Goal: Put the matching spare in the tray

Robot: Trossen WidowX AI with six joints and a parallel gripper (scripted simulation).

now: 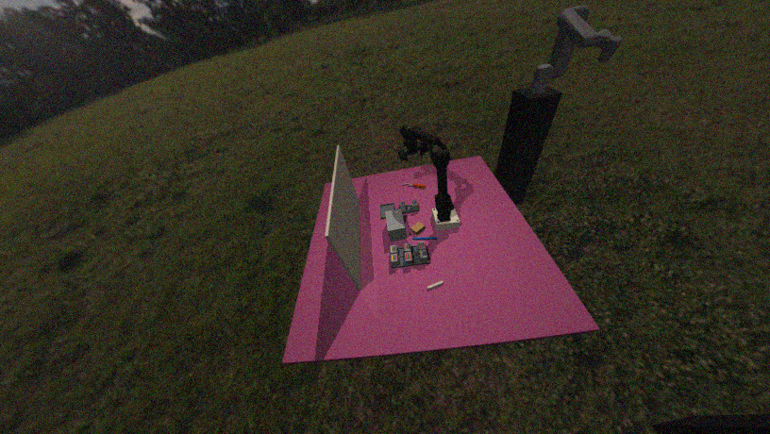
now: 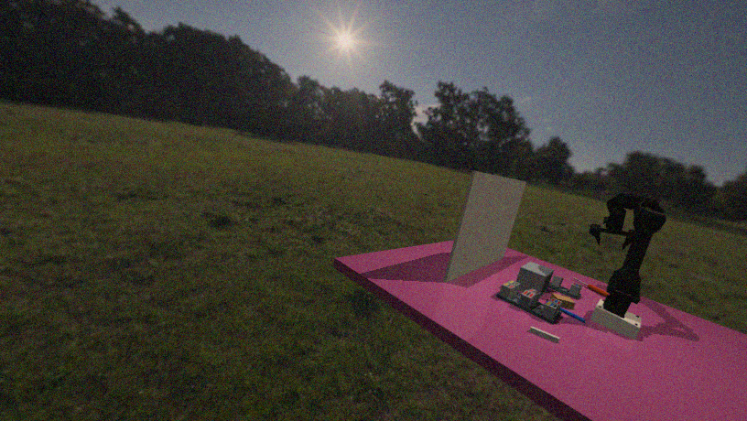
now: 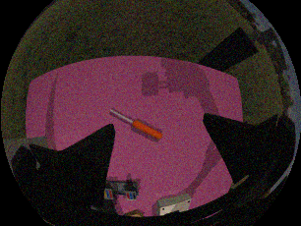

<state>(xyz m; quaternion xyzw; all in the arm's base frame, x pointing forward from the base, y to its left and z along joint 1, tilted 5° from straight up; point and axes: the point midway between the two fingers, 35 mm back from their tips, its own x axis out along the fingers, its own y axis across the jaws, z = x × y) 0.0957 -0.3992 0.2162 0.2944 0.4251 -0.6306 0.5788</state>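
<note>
Our gripper (image 1: 405, 148) was open wide and held nothing, high above the mat's (image 1: 485, 302) far edge. The spares (image 1: 409, 254) sat near the middle, none picked or in the tray (image 1: 387, 208) yet.

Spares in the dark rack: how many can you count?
3, side by side in the rack: left, middle, right. More may be hidden; the view is too small to be sure.
</note>
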